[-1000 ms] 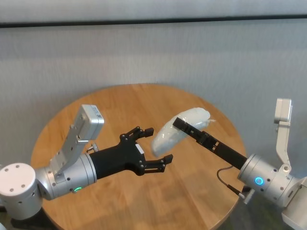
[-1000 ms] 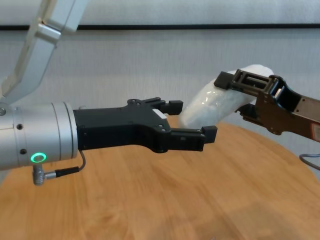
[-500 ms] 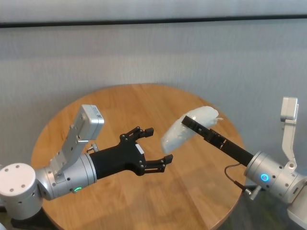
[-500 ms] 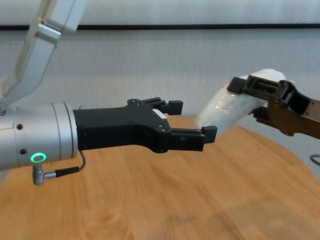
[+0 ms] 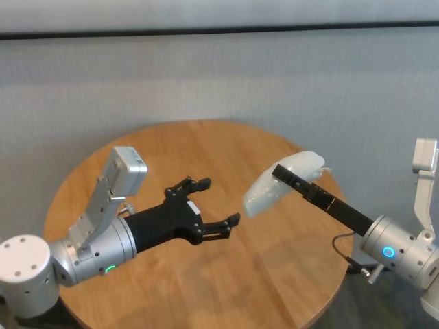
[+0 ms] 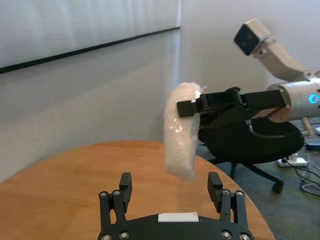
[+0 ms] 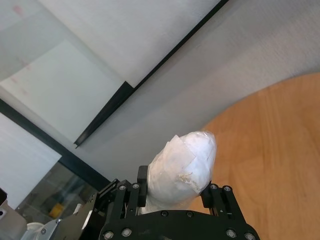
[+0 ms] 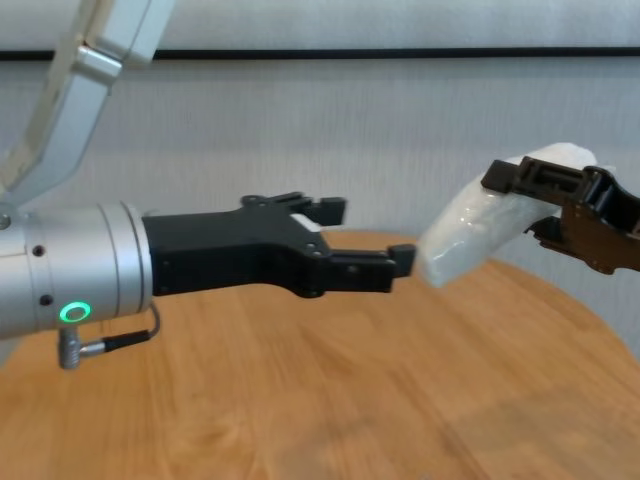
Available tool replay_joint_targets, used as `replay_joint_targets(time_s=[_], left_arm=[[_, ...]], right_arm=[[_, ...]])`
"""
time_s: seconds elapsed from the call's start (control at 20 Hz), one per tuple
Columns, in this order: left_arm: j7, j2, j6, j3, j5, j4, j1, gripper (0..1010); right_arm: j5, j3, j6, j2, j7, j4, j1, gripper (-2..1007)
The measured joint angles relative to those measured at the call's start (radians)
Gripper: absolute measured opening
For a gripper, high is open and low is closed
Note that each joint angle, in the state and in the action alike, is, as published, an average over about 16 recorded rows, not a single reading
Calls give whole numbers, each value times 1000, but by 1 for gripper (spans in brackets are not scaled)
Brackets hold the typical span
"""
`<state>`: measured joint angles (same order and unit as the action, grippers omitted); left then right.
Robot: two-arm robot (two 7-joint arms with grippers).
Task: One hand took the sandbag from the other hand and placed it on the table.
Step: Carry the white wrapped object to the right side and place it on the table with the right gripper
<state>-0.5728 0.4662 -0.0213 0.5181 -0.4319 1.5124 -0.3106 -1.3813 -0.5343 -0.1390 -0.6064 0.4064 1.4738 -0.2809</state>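
The sandbag (image 5: 274, 192) is a white lumpy pouch in clear plastic. My right gripper (image 5: 285, 177), with the blue ring light, is shut on the sandbag's upper part and holds it in the air above the right side of the round wooden table (image 5: 206, 288). The sandbag's lower end hangs free. My left gripper (image 5: 219, 200), with the green ring light, is open and empty over the table's middle, a short gap to the left of the sandbag. The sandbag also shows in the chest view (image 8: 465, 235), the left wrist view (image 6: 181, 140) and the right wrist view (image 7: 185, 160).
A grey wall runs behind the table. A black office chair (image 6: 250, 145) stands beyond the table's far right edge, with cables (image 6: 310, 175) on the floor near it. The table's edge (image 5: 329, 199) curves just under the right arm.
My right gripper has carried the sandbag to the right, away from the left gripper, widening the gap. My left gripper has drawn back slightly to the left, still open.
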Motion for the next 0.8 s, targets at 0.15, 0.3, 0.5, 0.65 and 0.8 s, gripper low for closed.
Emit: replay_joint_targets(time_s=[0.15, 0.3, 0.5, 0.65, 0.8], left_arm=[[62, -6, 38, -19, 4, 16, 17, 1001], [139, -17, 92, -42, 11, 36, 36, 1000], [244, -39, 174, -75, 25, 64, 62, 1000], [310, -56, 231, -93, 44, 84, 75, 1000], [364, -71, 276, -104, 68, 102, 81, 1000]], right_arm=[[2, 5, 1, -3, -1, -1, 3, 586], [4, 11, 2, -6, -2, -1, 5, 586], [6, 18, 3, -10, -3, 1, 11, 585], [7, 23, 4, -13, -5, 4, 15, 586], [7, 28, 4, -17, -7, 7, 20, 586]])
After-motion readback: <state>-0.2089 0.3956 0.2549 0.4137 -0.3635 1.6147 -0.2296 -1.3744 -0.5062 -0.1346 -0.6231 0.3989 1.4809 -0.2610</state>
